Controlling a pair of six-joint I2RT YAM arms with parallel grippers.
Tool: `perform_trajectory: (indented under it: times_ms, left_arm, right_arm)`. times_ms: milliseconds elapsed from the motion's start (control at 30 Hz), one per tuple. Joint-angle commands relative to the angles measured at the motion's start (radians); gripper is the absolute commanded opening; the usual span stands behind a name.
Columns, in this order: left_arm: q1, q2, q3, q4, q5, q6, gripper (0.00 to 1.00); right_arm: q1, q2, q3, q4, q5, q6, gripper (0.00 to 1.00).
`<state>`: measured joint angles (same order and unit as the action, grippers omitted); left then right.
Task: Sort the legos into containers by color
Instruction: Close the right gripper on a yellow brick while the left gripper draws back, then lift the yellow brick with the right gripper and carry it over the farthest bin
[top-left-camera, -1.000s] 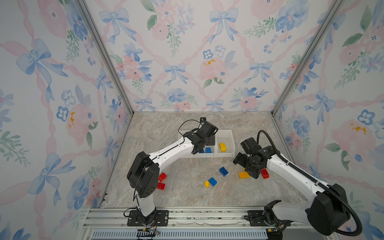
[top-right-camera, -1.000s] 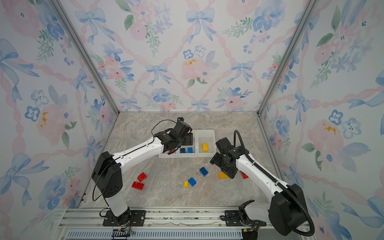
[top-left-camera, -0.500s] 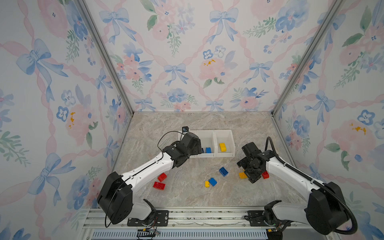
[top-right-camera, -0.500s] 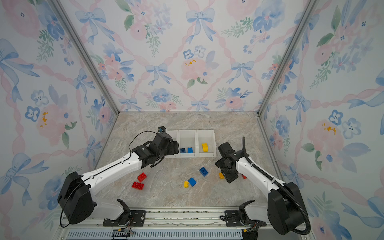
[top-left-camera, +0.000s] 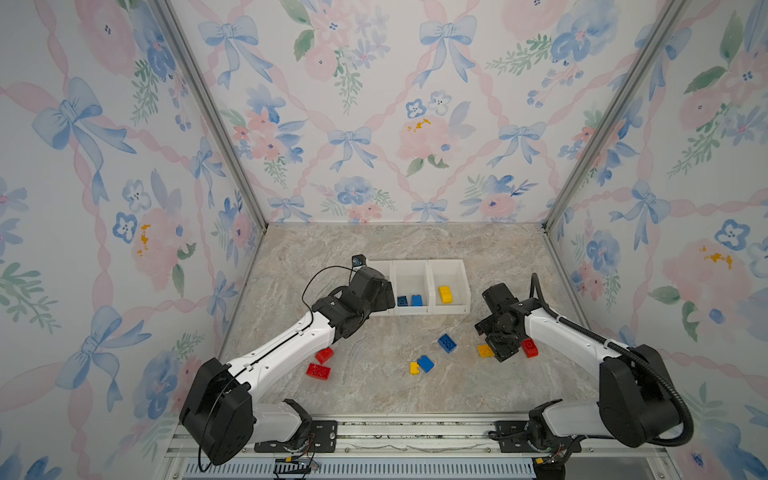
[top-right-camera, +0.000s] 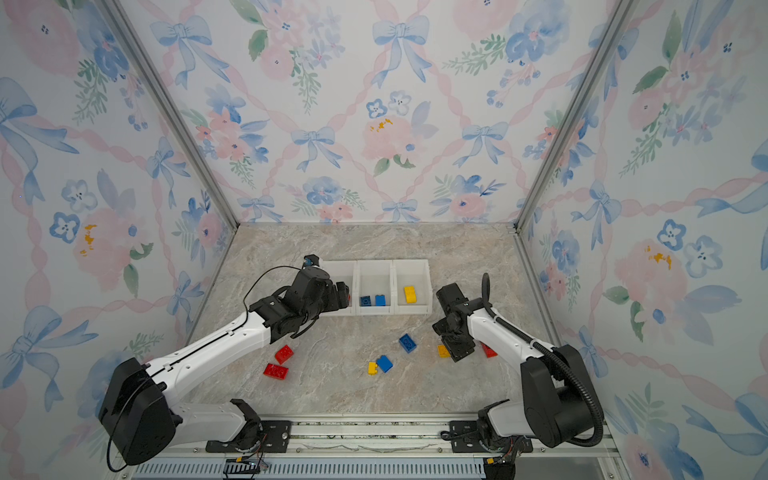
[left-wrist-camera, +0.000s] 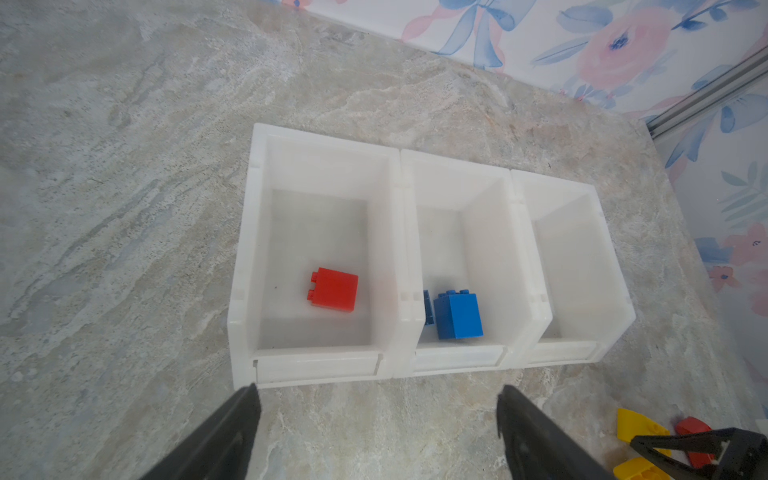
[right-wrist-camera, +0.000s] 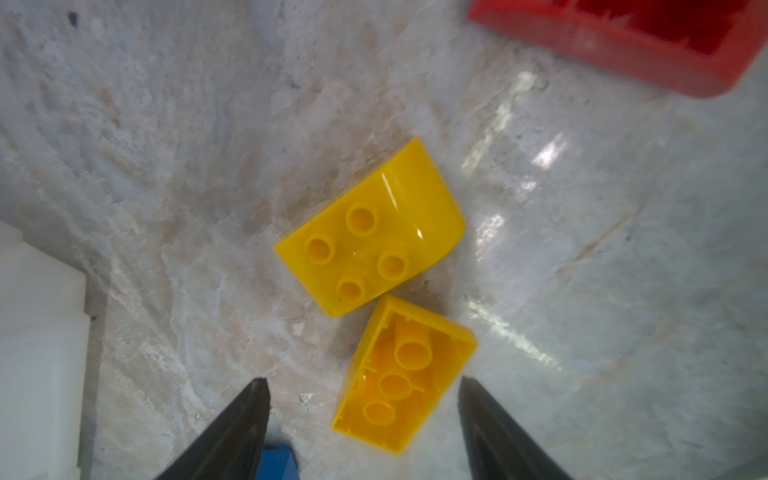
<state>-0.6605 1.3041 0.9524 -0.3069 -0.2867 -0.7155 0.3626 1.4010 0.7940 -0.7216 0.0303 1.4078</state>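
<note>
Both arms have moved: the left arm has pulled back from the bins, and the right gripper has dropped low over the flipped yellow brick.

Nearest the front rail lie two red bricks, close together. A small yellow brick touches a small blue brick. A bit farther back sits a lone blue brick.

Near it, the right gripper has its jaws apart, one on each side of the flipped yellow brick. That brick lies hollow side up. I see a gap on one side, so it is not pinched yet. The curved yellow brick touches it, bumps up. A loose red brick lies near them.

Farther back, the left gripper is spread wide with nothing in it, just in front of the bins. The left bin holds a binned red brick. The middle bin holds two binned blue bricks. The right bin holds a binned yellow brick.

I think the bricks are light, hard and shiny, so they can slip or skate on the smooth table. The best hold looks like the two flat long sides, squeezed square on. The curved brick is trickier, because its round side could squirt out. The squeeze may also bump it, since the two touch.
</note>
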Motion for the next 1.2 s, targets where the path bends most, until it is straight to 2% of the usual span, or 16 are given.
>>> perform_trajectory:
  times_ms: [0,133,800,1167]
  left_arm:
    - [0.009,-0.029,-0.015,0.008,0.008,-0.007,0.91]
    - [0.016,-0.039,-0.023,0.008,0.006,-0.007,0.91]
    - [0.028,-0.061,-0.046,0.008,0.001,-0.022,0.92]
    - [0.031,-0.087,-0.072,0.008,-0.009,-0.028,0.92]
  right_arm:
    - [-0.007,0.024,-0.024,0.01,0.011,0.019,0.73]
    - [-0.007,0.042,-0.032,0.019,0.017,0.019,0.71]
    - [-0.007,0.061,-0.042,0.023,0.017,0.007,0.37]
    - [0.043,0.031,0.074,-0.081,0.081,-0.1,0.3]
